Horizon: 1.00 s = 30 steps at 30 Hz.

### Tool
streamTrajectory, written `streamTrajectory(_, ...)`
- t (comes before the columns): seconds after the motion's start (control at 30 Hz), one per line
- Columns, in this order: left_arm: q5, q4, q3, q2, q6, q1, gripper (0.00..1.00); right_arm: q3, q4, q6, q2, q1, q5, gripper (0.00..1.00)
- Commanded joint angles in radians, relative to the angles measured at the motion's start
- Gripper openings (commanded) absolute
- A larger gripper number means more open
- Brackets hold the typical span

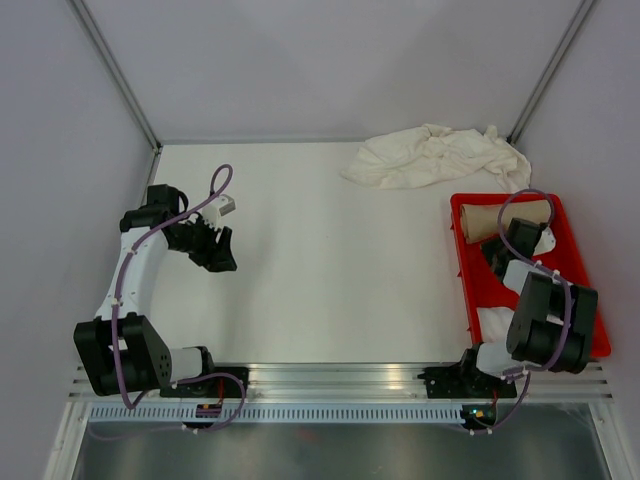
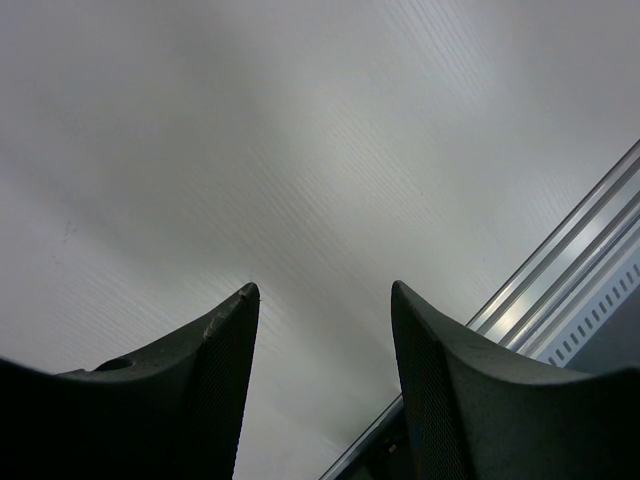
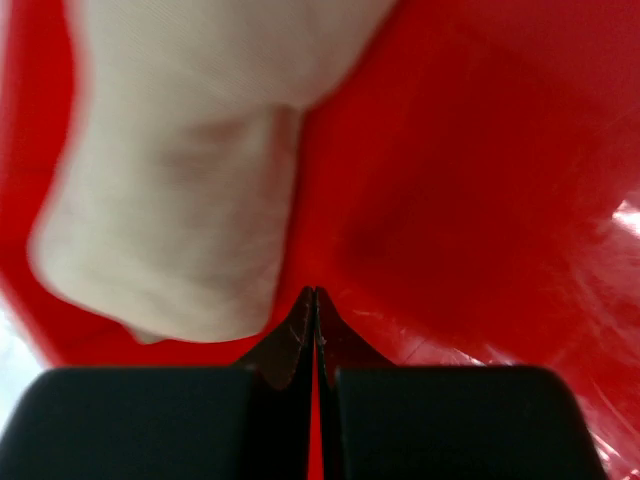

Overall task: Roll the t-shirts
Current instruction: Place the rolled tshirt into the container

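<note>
While your right gripper (image 3: 316, 292) sits inside the red plastic tray (image 1: 462, 262), its two dark fingers are pressed tip to tip with nothing pinched between them. In the right wrist view a soft, pale, rounded roll of cloth (image 3: 180, 200) lies just beside those tips at about 10 o'clock. It is blurred, so you cannot tell whether it touches them. The tray floor (image 3: 450, 200) at 2 o'clock is glossy, smooth and bare.

From above, the tray lies at 3 o'clock on the white matte surface (image 1: 320, 260), with its long sides running near to far. A tan t-shirt (image 1: 505, 218) rolled into a cylinder lies across its far end. A cream-white t-shirt (image 1: 492, 325) is bunched at its near end, partly under your right arm. A crumpled cream-white heap of t-shirts (image 1: 435, 155) rests on the surface at 1 o'clock, its edge just beside the tray's far rim.

Your left gripper (image 1: 215, 245) is at 9 o'clock, well apart from all the cloth, fingers spread and holding nothing. In its wrist view the textured black fingers frame bare surface (image 2: 300, 150). The ribbed aluminium rail (image 2: 560, 270) runs along the near edge at 4 o'clock. The whole middle of the surface lies open between the two arms.
</note>
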Motion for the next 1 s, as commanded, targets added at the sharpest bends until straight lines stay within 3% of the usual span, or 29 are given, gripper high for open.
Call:
streamTrajectory(0.0, 0.033, -0.007, -0.002, -0.02, 0.028, 0.005, 0.61, 0.067, 0.062, 0.039, 0.124, -0.007, -0.137, 0.01)
streamTrajectory(0.13, 0.022, -0.008, -0.009, -0.018, 0.028, 0.007, 0.61, 0.086, 0.149, 0.07, 0.227, -0.003, -0.171, 0.0)
streamTrajectory(0.57, 0.009, -0.007, 0.019, -0.004, 0.021, 0.007, 0.61, 0.255, 0.056, -0.054, 0.345, 0.003, -0.196, 0.03)
streamTrajectory(0.8, 0.006, -0.008, 0.022, 0.005, 0.018, 0.005, 0.61, 0.134, 0.01, -0.025, 0.193, -0.024, -0.173, 0.04)
streamTrajectory(0.97, -0.001, -0.01, 0.025, 0.003, 0.023, 0.005, 0.61, 0.084, -0.004, 0.029, 0.046, -0.055, -0.024, 0.08)
